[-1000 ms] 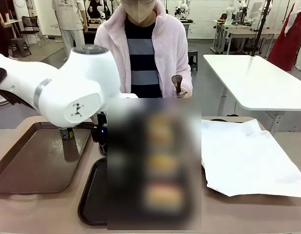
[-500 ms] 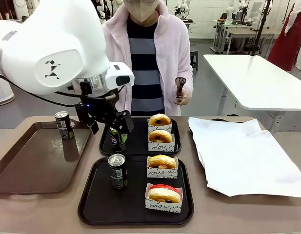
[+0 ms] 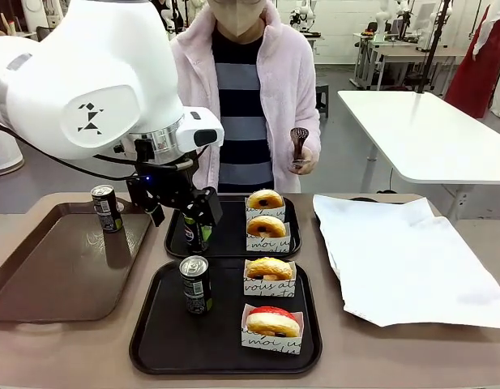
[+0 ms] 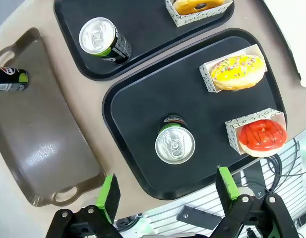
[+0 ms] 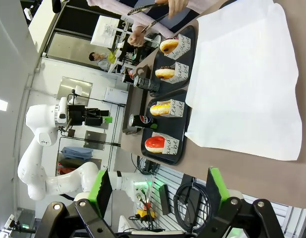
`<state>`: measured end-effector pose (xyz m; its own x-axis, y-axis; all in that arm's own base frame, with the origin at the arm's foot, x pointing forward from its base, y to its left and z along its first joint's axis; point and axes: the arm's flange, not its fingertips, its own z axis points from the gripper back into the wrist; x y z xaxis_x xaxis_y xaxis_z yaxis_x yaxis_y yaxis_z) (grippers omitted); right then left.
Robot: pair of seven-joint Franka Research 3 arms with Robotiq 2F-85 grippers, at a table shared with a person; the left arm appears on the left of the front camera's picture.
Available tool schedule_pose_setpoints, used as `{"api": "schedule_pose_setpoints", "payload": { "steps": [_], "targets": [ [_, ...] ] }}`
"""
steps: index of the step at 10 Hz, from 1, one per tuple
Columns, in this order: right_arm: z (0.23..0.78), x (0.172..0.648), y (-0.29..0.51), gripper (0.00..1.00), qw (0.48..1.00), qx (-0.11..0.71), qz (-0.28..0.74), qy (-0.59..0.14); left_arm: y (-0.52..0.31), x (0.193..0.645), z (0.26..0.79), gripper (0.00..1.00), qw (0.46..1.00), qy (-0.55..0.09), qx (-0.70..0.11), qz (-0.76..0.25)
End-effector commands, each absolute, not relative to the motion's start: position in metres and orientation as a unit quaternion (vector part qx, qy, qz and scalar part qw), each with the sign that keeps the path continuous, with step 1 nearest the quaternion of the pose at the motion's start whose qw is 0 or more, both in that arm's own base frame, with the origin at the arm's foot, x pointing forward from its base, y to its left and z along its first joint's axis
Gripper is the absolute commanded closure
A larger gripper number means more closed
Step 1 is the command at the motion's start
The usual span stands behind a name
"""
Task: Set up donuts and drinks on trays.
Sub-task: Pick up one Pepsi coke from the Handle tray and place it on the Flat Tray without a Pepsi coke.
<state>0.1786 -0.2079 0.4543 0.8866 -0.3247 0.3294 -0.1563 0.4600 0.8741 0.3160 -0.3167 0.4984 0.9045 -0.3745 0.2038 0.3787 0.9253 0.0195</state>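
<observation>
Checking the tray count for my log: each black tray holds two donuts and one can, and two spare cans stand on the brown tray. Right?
Nearly. The brown tray holds one can, not two, as the front view shows. The rest is right: each black tray holds two donuts and one can.

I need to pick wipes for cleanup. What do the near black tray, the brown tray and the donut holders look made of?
Near black tray: likely plastic, smooth with a soft sheen, moulded rim. Brown tray: probably plastic too, glossy, with cut-out handles in the left wrist view. Donut holders: thin white folded paper or card, matte, with printed script.
</observation>
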Motion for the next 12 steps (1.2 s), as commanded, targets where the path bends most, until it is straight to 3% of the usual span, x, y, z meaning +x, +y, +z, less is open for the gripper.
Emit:
{"api": "schedule_pose_setpoints", "payload": {
  "steps": [1, 2, 3, 5, 6, 8, 9, 12],
  "targets": [
    [0.457, 0.181, -0.208, 0.00, 0.814, 0.526, -0.046, -0.244, -0.318, 0.318, 0.499, 0.00, 0.975, -0.108, -0.012, -0.194],
    [0.457, 0.181, -0.208, 0.00, 0.814, 0.526, -0.046, -0.244, -0.317, 0.316, 0.498, 0.00, 0.976, -0.102, -0.010, -0.193],
    [0.457, 0.181, -0.208, 0.00, 0.814, 0.526, -0.046, -0.244, -0.271, 0.342, 0.507, 0.00, 0.981, -0.063, -0.098, -0.153],
    [0.457, 0.181, -0.208, 0.00, 0.814, 0.526, -0.046, -0.244, -0.186, 0.318, 0.502, 0.00, 0.965, -0.038, -0.251, -0.070],
    [0.457, 0.181, -0.208, 0.00, 0.814, 0.526, -0.046, -0.244, -0.125, 0.331, 0.501, 0.00, 0.951, -0.049, -0.306, -0.020],
    [0.457, 0.181, -0.208, 0.00, 0.814, 0.526, -0.046, -0.244, -0.032, 0.299, 0.484, 0.00, 0.895, -0.097, -0.430, 0.065],
    [0.457, 0.181, -0.208, 0.00, 0.814, 0.526, -0.046, -0.244, 0.008, 0.303, 0.482, 0.00, 0.875, -0.107, -0.463, 0.093],
    [0.457, 0.181, -0.208, 0.00, 0.814, 0.526, -0.046, -0.244, 0.021, 0.291, 0.496, 0.00, 0.904, -0.118, -0.402, 0.083]
  ]
}}
